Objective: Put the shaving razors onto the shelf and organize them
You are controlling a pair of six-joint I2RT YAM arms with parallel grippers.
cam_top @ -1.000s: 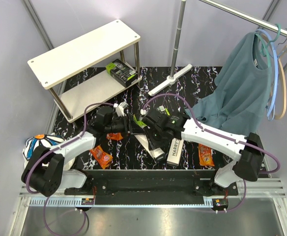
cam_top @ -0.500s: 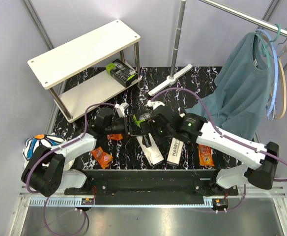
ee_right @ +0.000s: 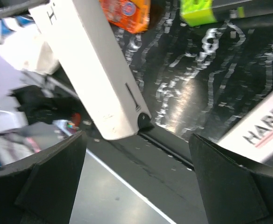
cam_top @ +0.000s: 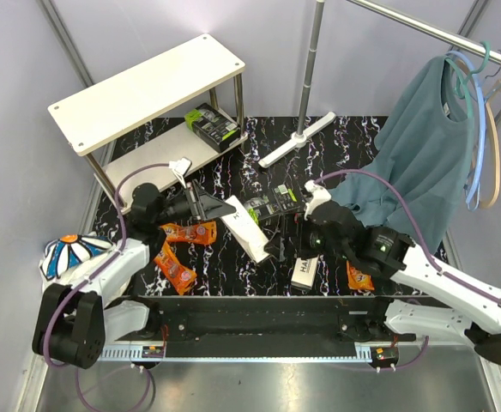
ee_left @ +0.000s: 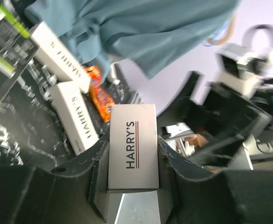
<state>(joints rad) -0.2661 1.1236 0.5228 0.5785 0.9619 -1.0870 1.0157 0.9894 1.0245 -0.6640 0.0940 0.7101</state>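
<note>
Between left fingers [ee_left: 167, 177], HARRY'S box [ee_left: 132, 149] clamped

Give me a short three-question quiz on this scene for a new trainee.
1. True or false: the left hand grips a HARRY'S box.
2. The black-and-lime pack on the shelf sits on: A) its top level, B) its lower level, C) neither, it hangs off a leg.
3. Fill in: the jaws of the right hand stand ____.
Key: 1 true; 2 B; 3 open.
</note>
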